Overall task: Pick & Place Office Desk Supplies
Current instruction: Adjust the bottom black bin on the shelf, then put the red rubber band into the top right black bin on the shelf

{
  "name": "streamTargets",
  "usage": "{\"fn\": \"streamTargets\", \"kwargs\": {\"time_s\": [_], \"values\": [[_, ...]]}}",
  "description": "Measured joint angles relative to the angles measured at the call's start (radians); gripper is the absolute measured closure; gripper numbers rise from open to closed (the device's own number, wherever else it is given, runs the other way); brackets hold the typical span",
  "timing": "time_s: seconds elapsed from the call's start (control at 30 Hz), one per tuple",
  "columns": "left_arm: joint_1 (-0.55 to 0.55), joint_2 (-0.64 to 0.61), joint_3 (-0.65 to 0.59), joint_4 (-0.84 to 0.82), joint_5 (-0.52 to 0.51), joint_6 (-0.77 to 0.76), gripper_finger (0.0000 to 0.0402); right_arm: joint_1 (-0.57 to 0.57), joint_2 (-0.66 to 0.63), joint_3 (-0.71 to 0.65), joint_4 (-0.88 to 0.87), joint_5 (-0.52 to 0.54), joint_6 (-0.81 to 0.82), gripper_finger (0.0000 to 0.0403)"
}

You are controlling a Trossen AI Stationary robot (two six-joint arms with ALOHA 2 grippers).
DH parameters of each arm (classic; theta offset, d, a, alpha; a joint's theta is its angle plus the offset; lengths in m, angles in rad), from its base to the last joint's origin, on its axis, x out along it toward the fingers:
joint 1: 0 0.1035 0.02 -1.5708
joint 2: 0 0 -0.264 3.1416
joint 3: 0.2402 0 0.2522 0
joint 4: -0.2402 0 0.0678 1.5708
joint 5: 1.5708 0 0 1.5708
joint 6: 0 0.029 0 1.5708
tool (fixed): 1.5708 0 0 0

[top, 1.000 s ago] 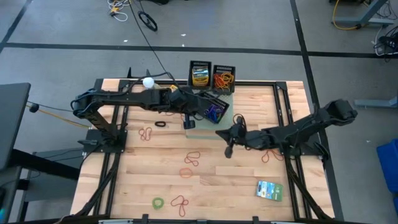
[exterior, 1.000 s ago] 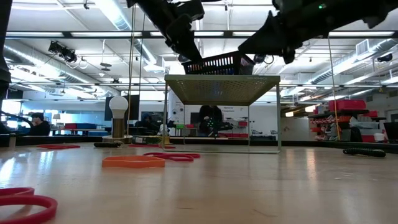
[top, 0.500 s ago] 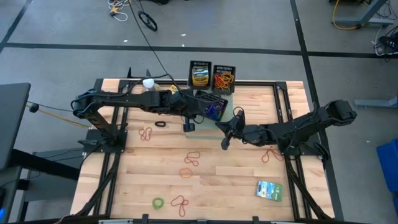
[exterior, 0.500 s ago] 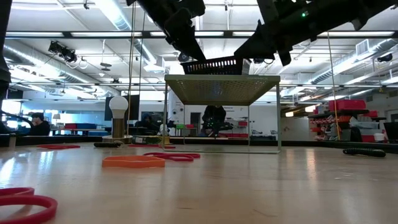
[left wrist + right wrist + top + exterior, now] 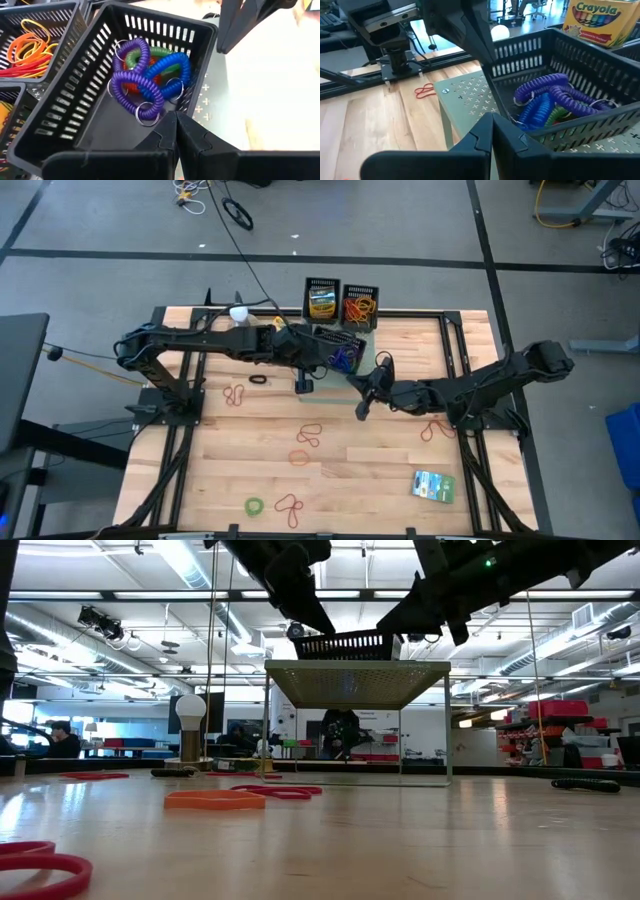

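A black slotted basket holding purple, blue and green coil bands sits at the top of a grey-green perforated stand at the table's far middle. My left gripper reaches in from the left and is shut at one of the basket's corners. My right gripper reaches in from the right and is shut at the neighbouring corner. Whether the basket's bottom rests on the stand or hangs just over it does not show. Loose rubber bands and a green-blue packet lie on the wood. My left gripper pinches the basket's rim at a corner between its two fingers, slanting down from the table's left. The basket stays nearly level at the stand's top. My right gripper pinches the rim at the neighbouring corner between its two fingers, coming almost level from the table's right. The two grippers hold the same end of the basket.
Two more black baskets stand at the far edge, one with a crayon box, one with orange and red rubber bands. A white ball on a base stands far left. Black frame rails run along both sides.
The basket has shifted a little toward the far edge over the stand, and its tilt has eased to nearly level. My right gripper has gone with it toward the far left. Both grippers have stayed shut.
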Motion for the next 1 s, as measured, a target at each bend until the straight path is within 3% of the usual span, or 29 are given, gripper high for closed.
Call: {"fn": "streamTargets", "kwargs": {"time_s": [0.67,0.83,1.0], "values": [[0.0,-0.029,0.001,0.006,0.001,-0.028,0.0389,-0.006,-0.024,-0.001,-0.035,0.067,-0.045,0.0391],[-0.015,-0.083,0.0,-0.023,-0.016,-0.035,0.0377,-0.006,-0.082,-0.001,-0.1,0.069,-0.044,0.0391],[-0.063,-0.145,-0.046,0.01,-0.025,-0.09,0.0394,-0.014,-0.146,-0.001,-0.194,0.105,-0.045,0.0391]]}}
